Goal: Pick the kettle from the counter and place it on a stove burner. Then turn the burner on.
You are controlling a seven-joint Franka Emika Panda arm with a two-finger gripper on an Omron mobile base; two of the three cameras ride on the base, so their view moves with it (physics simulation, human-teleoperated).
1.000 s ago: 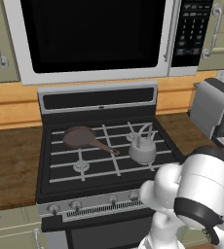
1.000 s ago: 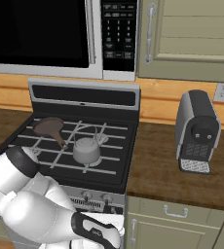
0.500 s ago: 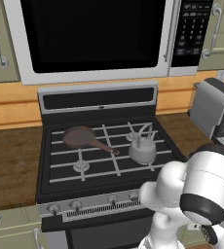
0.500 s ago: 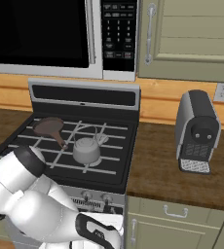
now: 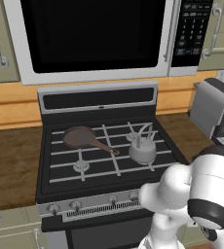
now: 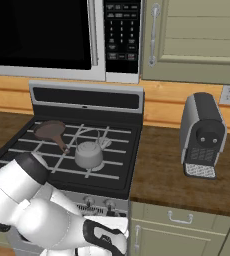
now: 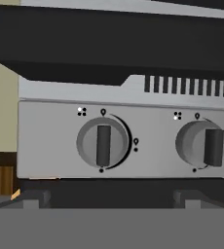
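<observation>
Claw low at the stove front, facing the knob panel; its tips are not clearly seen, so released or clenched: cannot tell. In the hand view, one knob [image 7: 103, 144] sits dead ahead, bar upright toward 12 o'clock. A second knob [image 7: 205, 145] lies at 3 o'clock from it, bar also upright. Vent slots run above the panel at 1 o'clock.

Outward: kettle [image 5: 142, 149] stands upright on the stove's grate, over the front right burner, handle arched up. Same kettle [image 6: 89, 155] from the right base view. Pan [image 5: 80, 136] rests at 10 o'clock from the kettle, on the back left burner, handle pointing toward the kettle and near it. Front left burner [image 5: 81, 167] bare. Worktop [image 6: 182, 185] flanks the stove; coffee machine [image 6: 202, 135] stands on it at 3 o'clock, well apart. Microwave [image 5: 92, 34] hangs above.
</observation>
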